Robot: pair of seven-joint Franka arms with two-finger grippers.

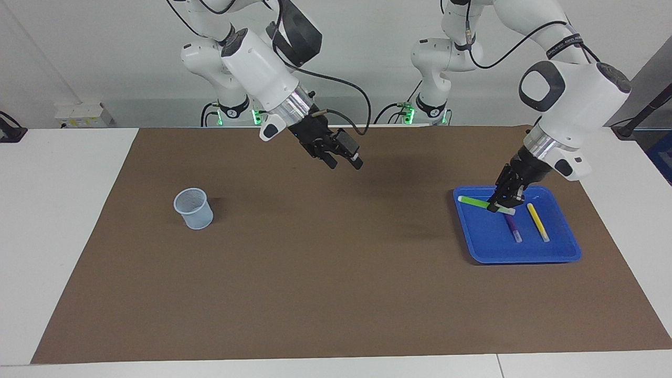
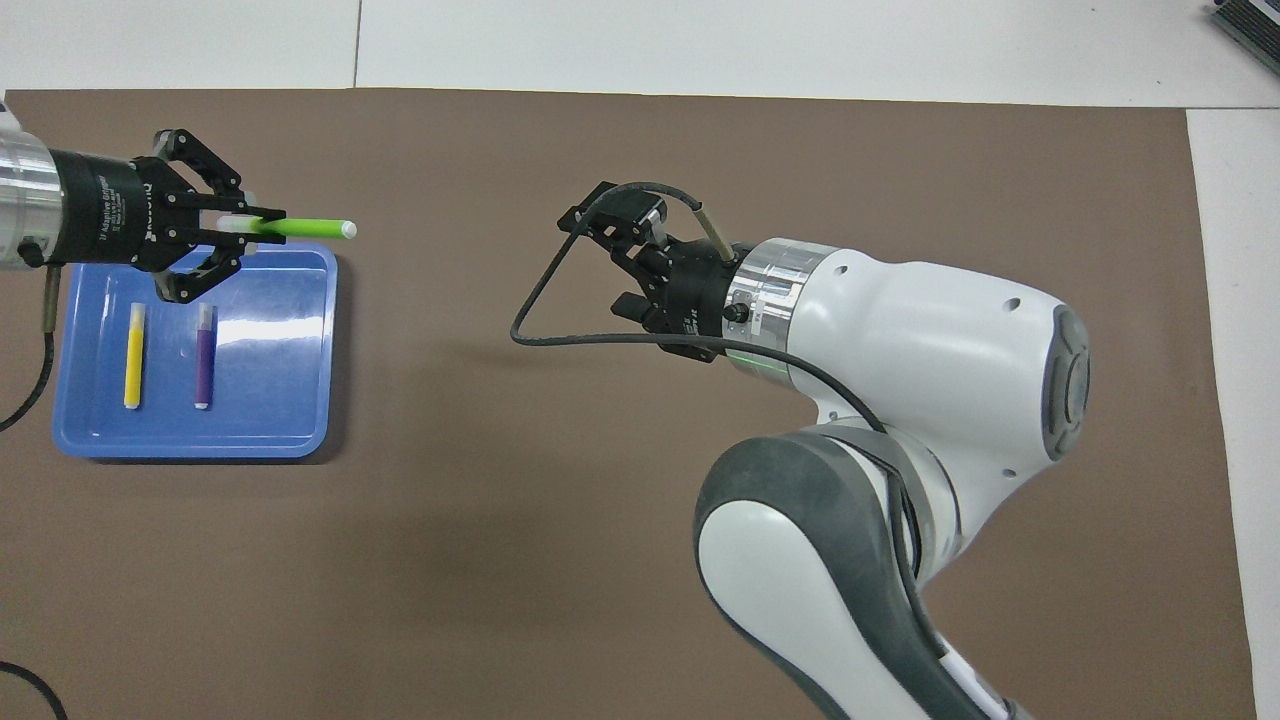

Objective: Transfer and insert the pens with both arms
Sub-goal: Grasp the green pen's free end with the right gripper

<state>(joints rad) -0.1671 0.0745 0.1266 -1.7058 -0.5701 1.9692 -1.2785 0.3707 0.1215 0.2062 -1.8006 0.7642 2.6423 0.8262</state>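
Note:
My left gripper (image 1: 502, 204) (image 2: 243, 228) is shut on one end of the green pen (image 1: 475, 201) (image 2: 305, 228). It holds the pen roughly level above the blue tray (image 1: 499, 253) (image 2: 285, 425), with the pen's free end pointing toward the middle of the table. The purple pen (image 1: 513, 227) (image 2: 204, 355) and the yellow pen (image 1: 537, 221) (image 2: 133, 355) lie side by side in the tray. My right gripper (image 1: 345, 163) (image 2: 610, 258) hangs open over the middle of the mat with nothing between its fingers.
A pale blue mesh cup (image 1: 193, 208) stands upright on the brown mat (image 1: 315, 289) toward the right arm's end; the overhead view does not show it. A black cable (image 2: 545, 320) loops from the right wrist. White table borders the mat.

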